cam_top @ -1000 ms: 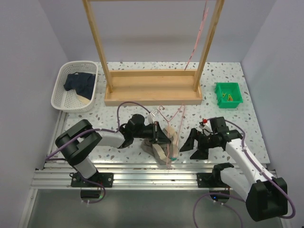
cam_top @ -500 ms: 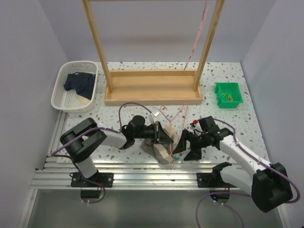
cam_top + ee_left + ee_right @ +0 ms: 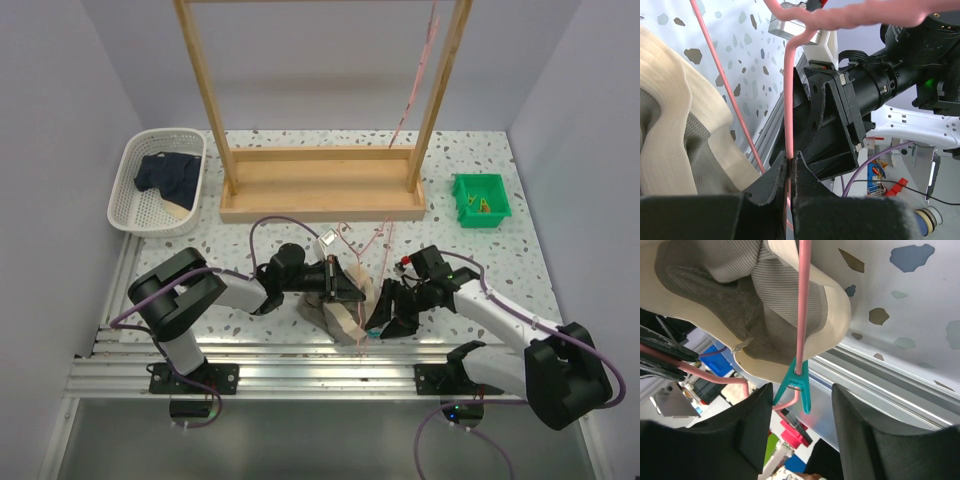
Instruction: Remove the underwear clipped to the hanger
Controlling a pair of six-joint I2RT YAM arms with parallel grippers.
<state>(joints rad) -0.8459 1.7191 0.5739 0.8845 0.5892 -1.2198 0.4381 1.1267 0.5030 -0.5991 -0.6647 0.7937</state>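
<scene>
The grey underwear [image 3: 345, 315] with a beige waistband lies at the table's front middle, held to a pink wire hanger [image 3: 378, 262] by a green clip [image 3: 799, 385]. My left gripper [image 3: 352, 290] is shut on the hanger wire [image 3: 788, 100], right beside the cloth [image 3: 670, 150]. My right gripper [image 3: 385, 318] is open, its fingers [image 3: 755, 425] standing on either side of the green clip without touching it, just below the underwear [image 3: 755, 305]. The dark navy underwear [image 3: 168, 173] lies in the white basket [image 3: 130, 170] at the back left.
A wooden rack [image 3: 320, 185] stands at the back middle, with a second pink hanger [image 3: 415, 80] hanging from its top bar. A green bin [image 3: 480, 198] holding clips sits at the back right. A metal rail [image 3: 300, 360] runs along the near edge.
My right gripper has moved left, up to the clip and the grey underwear. My left gripper has kept its hold on the hanger and hardly moved.
</scene>
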